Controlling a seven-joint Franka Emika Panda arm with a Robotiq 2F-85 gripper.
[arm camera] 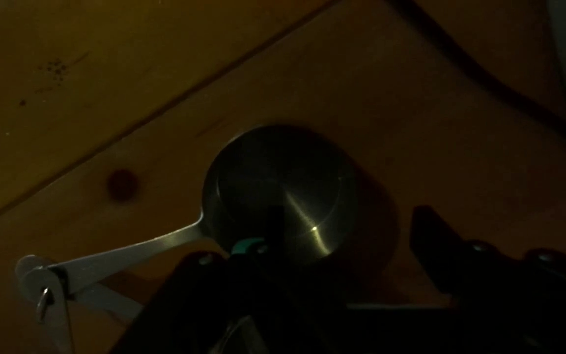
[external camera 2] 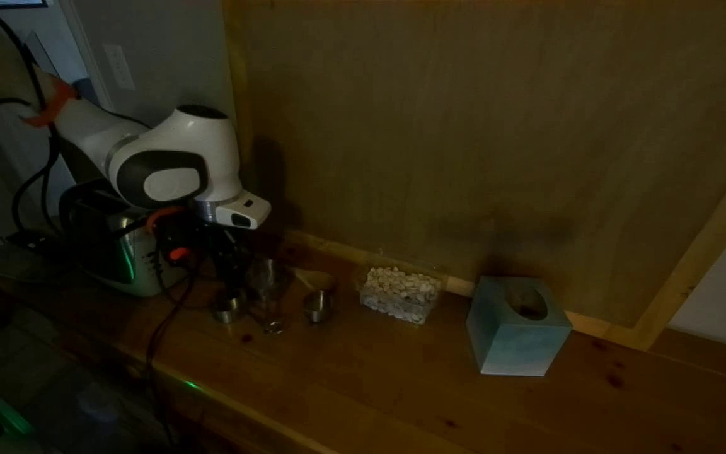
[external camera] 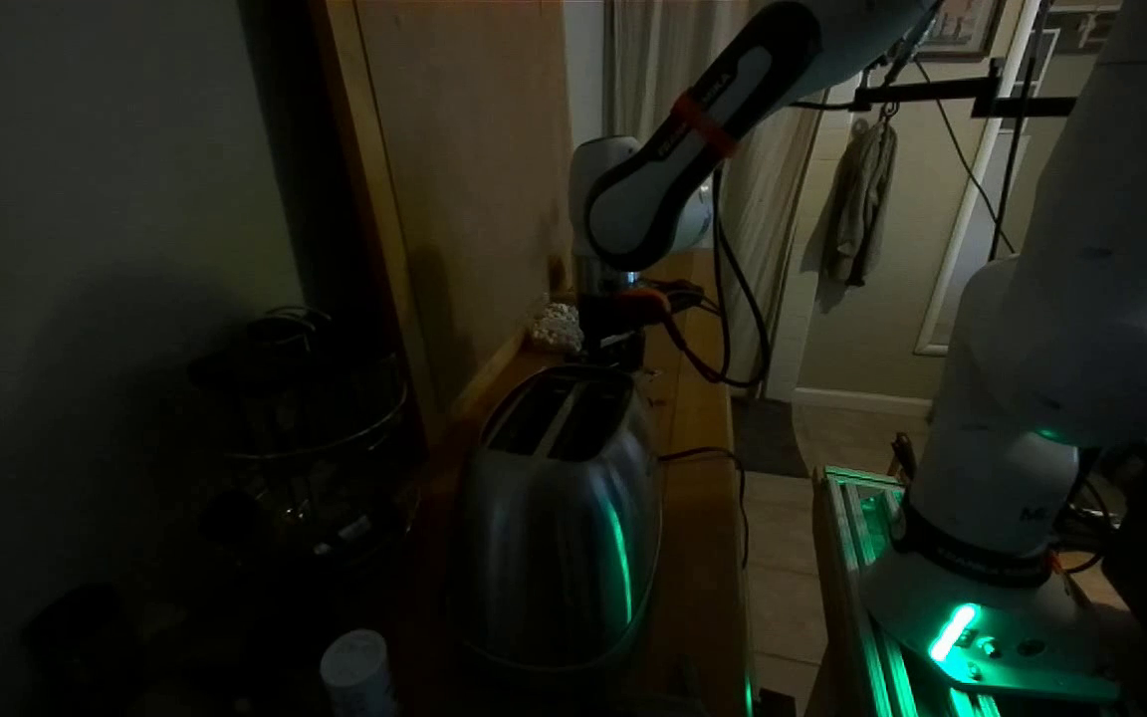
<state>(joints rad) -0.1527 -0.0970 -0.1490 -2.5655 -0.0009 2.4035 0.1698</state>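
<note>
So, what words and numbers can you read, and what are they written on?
"FRAN…KA", it seems: on the robot arm; an orange band covers the middle.
"M": on the robot's white lower column; what follows is unclear.
Too blurred: letters on the black ring below that "M".
None readable: measuring cup, blue box, toaster, white container.
I can't make out any numbers.

The measuring cup (external camera 2: 229,309) sits between toaster (external camera 2: 149,277) and tissue box (external camera 2: 517,343).
</note>
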